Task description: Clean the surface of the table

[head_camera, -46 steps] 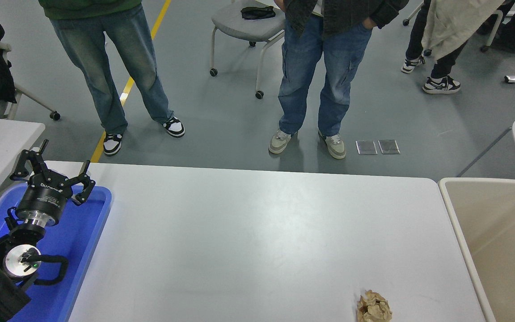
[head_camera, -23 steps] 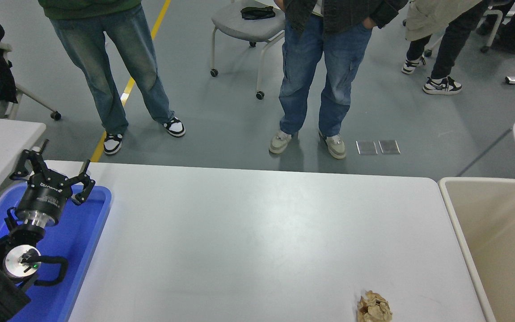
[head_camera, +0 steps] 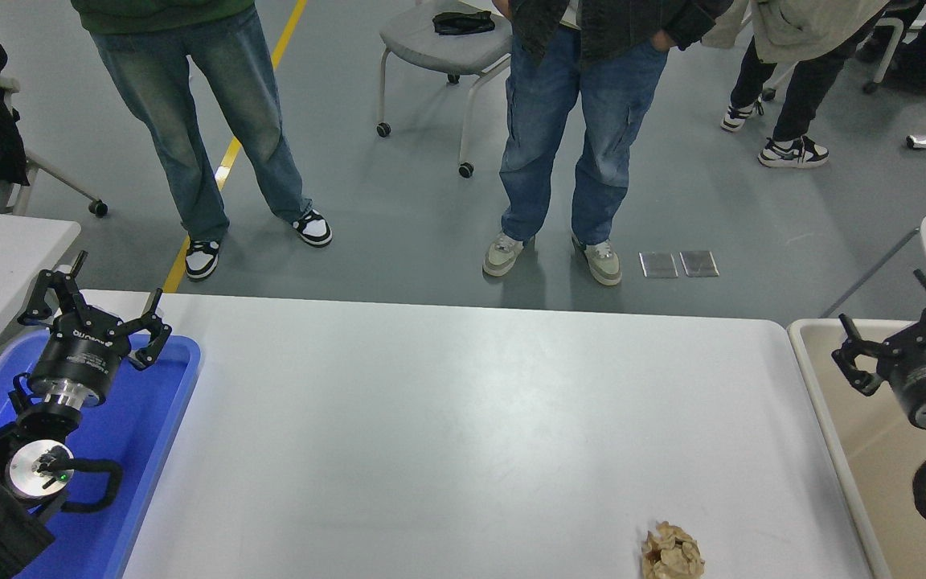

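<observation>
The table surface is a wide white top filling the middle of the head view. A crumpled brown paper ball lies on it near the front edge, right of centre. My right gripper is at the right edge, over the beige bin, open and holding nothing, well above and right of the paper ball. Parked at the lower left over the blue tray, my left gripper is open and holds nothing.
A beige plastic bin stands against the table's right end. A blue tray sits on the left end. Two people in jeans stand at the far side; a wheeled chair and smaller white tables are around.
My right arm has come into view from the right edge, over the bin. A person at the top right has shifted. The left arm and paper ball have not moved.
</observation>
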Robot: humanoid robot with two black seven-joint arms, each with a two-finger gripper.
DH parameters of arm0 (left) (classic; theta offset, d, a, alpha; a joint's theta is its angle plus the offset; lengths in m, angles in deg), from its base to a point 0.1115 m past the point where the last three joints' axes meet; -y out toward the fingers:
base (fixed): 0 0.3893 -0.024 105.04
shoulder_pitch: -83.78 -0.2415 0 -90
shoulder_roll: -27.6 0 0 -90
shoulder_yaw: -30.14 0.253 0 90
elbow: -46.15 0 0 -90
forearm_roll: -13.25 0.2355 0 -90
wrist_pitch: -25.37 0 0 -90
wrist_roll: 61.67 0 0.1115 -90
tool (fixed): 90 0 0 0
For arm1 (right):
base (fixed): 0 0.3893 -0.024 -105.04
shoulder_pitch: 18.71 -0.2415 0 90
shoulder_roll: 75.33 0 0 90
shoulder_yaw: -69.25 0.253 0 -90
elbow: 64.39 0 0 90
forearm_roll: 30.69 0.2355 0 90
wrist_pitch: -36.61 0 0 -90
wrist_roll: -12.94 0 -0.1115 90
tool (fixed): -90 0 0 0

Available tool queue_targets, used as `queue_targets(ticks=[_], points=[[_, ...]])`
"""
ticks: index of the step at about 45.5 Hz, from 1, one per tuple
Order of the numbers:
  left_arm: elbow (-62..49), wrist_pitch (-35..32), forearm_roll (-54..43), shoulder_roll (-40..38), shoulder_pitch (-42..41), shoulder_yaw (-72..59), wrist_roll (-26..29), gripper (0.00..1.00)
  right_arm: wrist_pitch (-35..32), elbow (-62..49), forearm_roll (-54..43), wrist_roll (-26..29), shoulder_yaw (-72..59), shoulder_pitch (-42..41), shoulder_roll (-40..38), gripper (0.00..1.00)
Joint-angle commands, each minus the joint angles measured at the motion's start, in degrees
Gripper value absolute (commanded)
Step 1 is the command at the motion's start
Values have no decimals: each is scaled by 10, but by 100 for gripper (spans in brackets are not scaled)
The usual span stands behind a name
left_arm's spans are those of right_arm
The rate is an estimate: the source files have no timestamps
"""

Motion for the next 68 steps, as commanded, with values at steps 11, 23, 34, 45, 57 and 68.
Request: queue_targets(ticks=[11, 23, 34, 45, 57, 68], points=[[0, 0, 0, 0, 0, 0, 0, 100, 37, -46, -121, -93, 30, -26, 90, 98], [0, 0, 0, 0, 0, 0, 0, 100, 35, -40, -120, -92, 12, -31, 88, 98], [0, 0, 0, 0, 0, 0, 0, 100, 35, -16, -117, -63, -16, -38, 65, 98], [0, 0, 0, 0, 0, 0, 0, 100, 36, 147, -128, -1, -37, -12, -23, 98], [0, 0, 0, 0, 0, 0, 0, 100, 36, 299, -290, 12, -124, -10, -153, 98], [0, 0, 0, 0, 0, 0, 0, 100, 34, 388, -449, 36, -159, -9, -225, 99]])
